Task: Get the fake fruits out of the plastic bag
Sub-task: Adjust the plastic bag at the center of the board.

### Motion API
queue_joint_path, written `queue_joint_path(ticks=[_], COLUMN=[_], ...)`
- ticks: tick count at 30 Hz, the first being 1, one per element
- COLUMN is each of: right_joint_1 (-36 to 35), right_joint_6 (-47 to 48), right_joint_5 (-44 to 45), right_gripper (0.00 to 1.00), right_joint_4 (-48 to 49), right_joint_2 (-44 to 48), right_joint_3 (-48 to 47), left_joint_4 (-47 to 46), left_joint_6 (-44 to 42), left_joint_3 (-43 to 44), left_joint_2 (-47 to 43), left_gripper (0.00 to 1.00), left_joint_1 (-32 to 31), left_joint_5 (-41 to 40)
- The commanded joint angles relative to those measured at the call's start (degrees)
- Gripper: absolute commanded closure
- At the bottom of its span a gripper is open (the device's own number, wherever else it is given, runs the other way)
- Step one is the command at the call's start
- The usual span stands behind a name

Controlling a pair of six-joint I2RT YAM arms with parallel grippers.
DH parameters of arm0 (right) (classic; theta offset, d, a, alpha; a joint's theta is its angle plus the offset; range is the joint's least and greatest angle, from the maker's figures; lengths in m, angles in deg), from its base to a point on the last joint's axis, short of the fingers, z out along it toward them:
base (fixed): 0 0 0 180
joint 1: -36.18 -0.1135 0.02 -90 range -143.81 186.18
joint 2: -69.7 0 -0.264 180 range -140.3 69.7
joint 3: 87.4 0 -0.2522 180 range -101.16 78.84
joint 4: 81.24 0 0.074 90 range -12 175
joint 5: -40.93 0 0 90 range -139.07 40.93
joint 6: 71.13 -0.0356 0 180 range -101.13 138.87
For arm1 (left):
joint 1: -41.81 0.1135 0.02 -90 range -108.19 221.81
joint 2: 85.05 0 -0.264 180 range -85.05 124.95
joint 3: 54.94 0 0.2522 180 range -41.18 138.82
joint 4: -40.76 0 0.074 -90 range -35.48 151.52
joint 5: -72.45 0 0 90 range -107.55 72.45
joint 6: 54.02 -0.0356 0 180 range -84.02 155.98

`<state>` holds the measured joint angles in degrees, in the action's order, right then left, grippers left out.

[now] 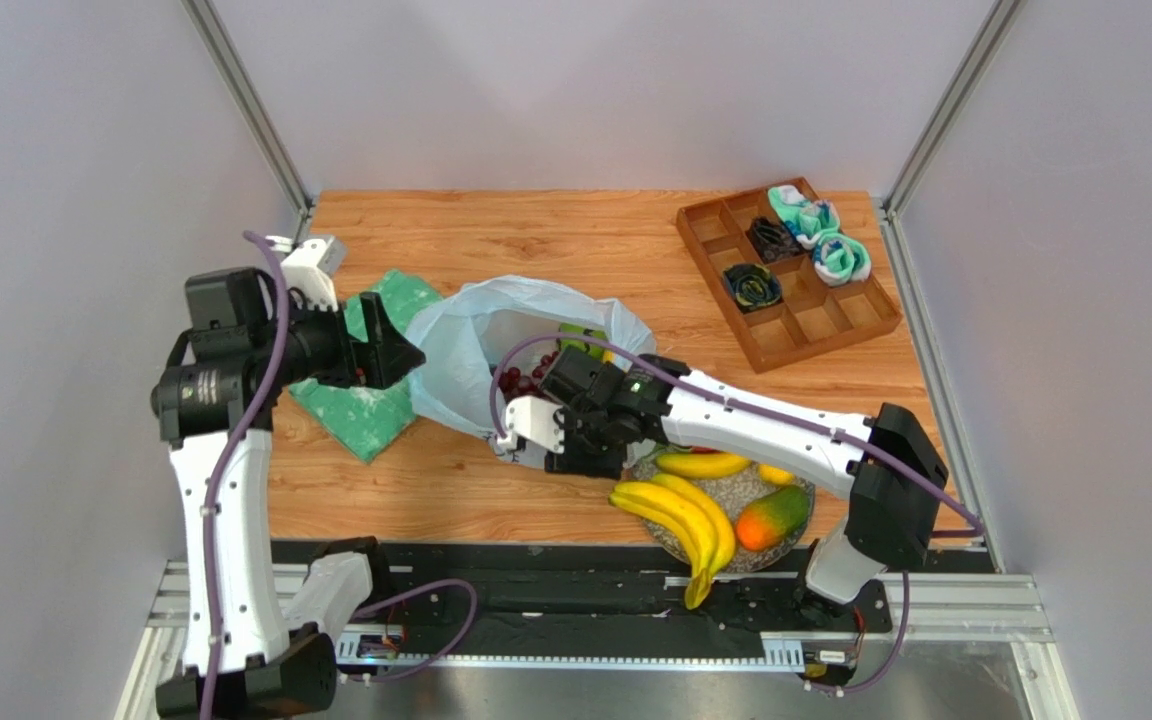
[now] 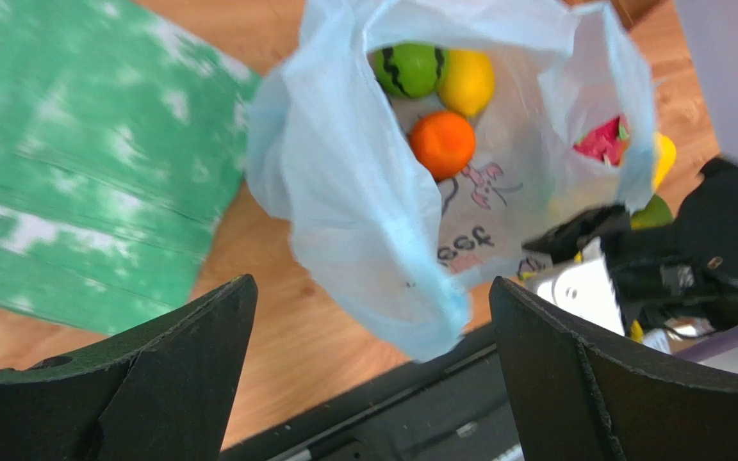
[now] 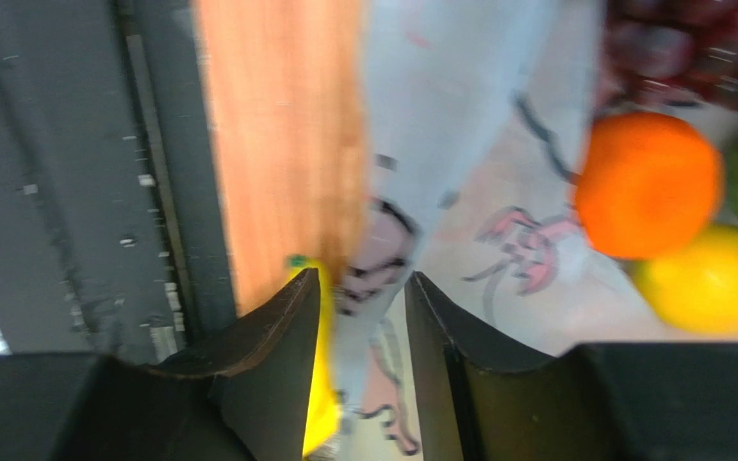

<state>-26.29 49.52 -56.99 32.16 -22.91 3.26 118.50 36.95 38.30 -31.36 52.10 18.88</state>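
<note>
The pale-blue plastic bag (image 1: 462, 353) lies open in the middle of the table. In the left wrist view the bag (image 2: 363, 202) holds a green striped fruit (image 2: 409, 67), a lemon (image 2: 466, 82) and an orange (image 2: 442, 144). My left gripper (image 2: 373, 283) is wide open and empty at the bag's left edge (image 1: 394, 357). My right gripper (image 1: 525, 435) is at the bag's near rim. Its jaws (image 3: 363, 279) stand a narrow gap apart with the bag film (image 3: 440, 115) showing between them and a yellow strip by the left finger. The orange (image 3: 644, 182) and dark grapes (image 3: 690, 48) lie beyond.
A grey plate (image 1: 748, 488) at the near right holds yellow bananas (image 1: 680, 510) and an orange-green mango (image 1: 773, 518). A green patterned cloth (image 1: 364, 398) lies left of the bag. A wooden divided tray (image 1: 838, 315) with rolled socks stands at the back right.
</note>
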Motion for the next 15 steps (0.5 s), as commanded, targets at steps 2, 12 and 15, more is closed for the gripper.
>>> queue_joint_path(ticks=[2,12,15], right_joint_1=[4.91,16.31,19.31], right_joint_6=[2.66,0.46,-0.77], right_joint_5=[4.14,1.42,1.25], right_gripper=[0.56,0.52,0.51], right_joint_4=[0.37,-3.93,-5.87], right_joint_2=[-2.47,-12.66,-16.45], right_joint_3=[-8.79,-26.0,-29.45], left_joint_4=[-6.57,-7.38,-6.42], left_joint_6=[2.89,4.12,5.97], left_joint_3=[-6.44,-5.74,-8.36], left_joint_2=[2.82,12.4,11.0], left_gripper=[0.01,0.53,1.0], left_joint_1=[-1.23,-4.57,-5.36], left_joint_5=[11.11,8.63,12.59])
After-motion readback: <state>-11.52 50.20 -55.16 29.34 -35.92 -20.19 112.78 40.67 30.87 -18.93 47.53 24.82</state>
